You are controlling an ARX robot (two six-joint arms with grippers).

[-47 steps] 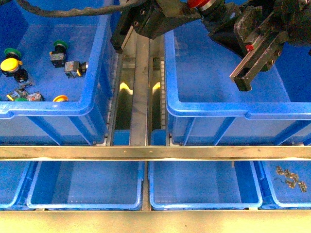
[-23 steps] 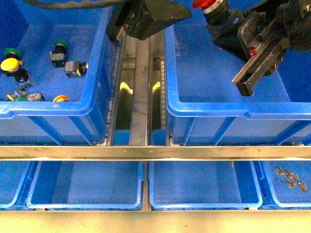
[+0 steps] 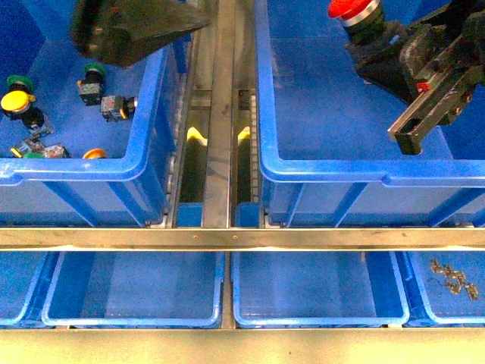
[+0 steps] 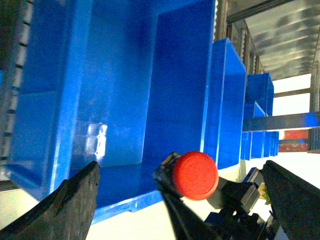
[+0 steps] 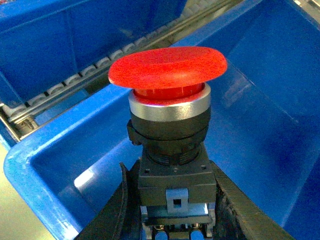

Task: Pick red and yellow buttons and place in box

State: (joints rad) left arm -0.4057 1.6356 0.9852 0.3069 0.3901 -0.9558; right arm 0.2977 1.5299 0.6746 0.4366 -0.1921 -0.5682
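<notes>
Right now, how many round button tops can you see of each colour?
Red button: 1
Yellow buttons: 2
Green buttons: 2
Total: 5 clear ones; other bits in the left bin are too small to tell.

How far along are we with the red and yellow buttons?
Nothing shows in the box yet. In hand: the right gripper holds a red button above it. Left to do: a yellow button and a yellow-orange one lie in the other bin; the left gripper is open, empty.
</notes>
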